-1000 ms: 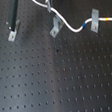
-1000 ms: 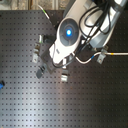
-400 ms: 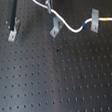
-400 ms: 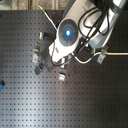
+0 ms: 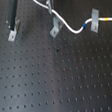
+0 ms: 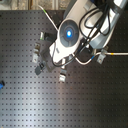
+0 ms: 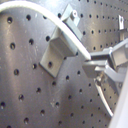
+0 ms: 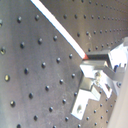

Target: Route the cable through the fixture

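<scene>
White cable (image 5: 70, 24) | hand (image 7: 97, 65) closed on it | no legible writing

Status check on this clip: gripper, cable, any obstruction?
Gripper shut on cable. Cable through right bracket, reaching middle bracket. Left bracket unthreaded. No obstruction seen.

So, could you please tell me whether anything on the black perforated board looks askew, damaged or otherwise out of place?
Nothing stands out. The thin white cable runs cleanly past the middle grey metal clip to the right-hand clip in the first exterior view, and the left clip stands upright, undamaged.
</scene>
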### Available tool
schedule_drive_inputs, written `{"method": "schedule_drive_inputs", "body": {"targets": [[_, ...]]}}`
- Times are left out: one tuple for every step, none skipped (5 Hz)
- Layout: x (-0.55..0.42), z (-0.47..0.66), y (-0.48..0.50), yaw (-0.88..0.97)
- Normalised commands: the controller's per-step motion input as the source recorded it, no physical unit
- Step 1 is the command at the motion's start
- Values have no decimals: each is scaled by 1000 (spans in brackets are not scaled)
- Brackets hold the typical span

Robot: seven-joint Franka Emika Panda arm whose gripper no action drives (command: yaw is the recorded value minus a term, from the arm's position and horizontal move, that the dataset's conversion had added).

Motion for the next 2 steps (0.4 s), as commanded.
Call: {"method": "schedule_drive_inputs", "body": {"targets": [[229, 127, 55, 60], [1, 118, -3, 0]]}}
